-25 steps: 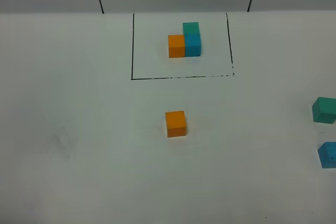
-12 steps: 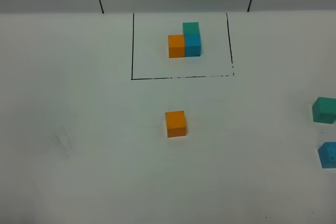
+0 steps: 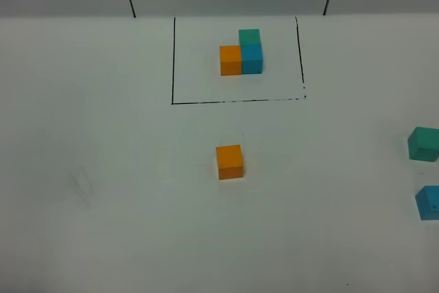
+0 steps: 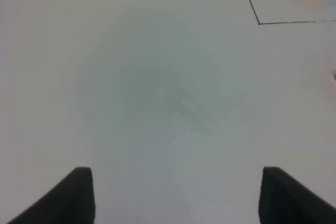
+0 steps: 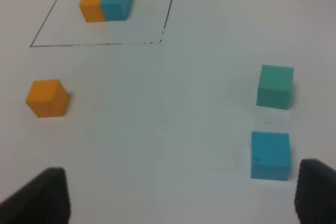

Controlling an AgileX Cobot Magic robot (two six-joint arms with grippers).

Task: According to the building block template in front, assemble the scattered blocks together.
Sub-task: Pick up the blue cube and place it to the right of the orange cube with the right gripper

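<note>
from my station the high camera reads the same as a second ago: none of the blocks has shifted. the building block template of joined matte cubes (image 3: 241, 53) sits at the far side of the white tabletop (image 3: 123, 238). it has teal-green atop blue, with orange touching the blue on its left in that view, all inside the thin black drawn rectangle (image 3: 233, 101). the loose small orange matte cube (image 3: 229, 162) rests alone near the middle, in front of the rectangle's near line and apart from it. the loose teal-green matte cube (image 3: 424, 144) and the loose sky-blue matte cube (image 3: 429, 202) lie well off at the right edge, partly cut by the frame. they are near one another but not touching, the green one farther back. the left gripper (image 4: 176, 198) hangs over bare table with its two dark fingertips (image 4: 73, 195) spread wide and nothing between them. the right gripper (image 5: 181, 198) is spread wide as well and holds nothing; the sky-blue cube lies ahead of it, toward one fingertip's side, with the teal-green cube beyond
</note>
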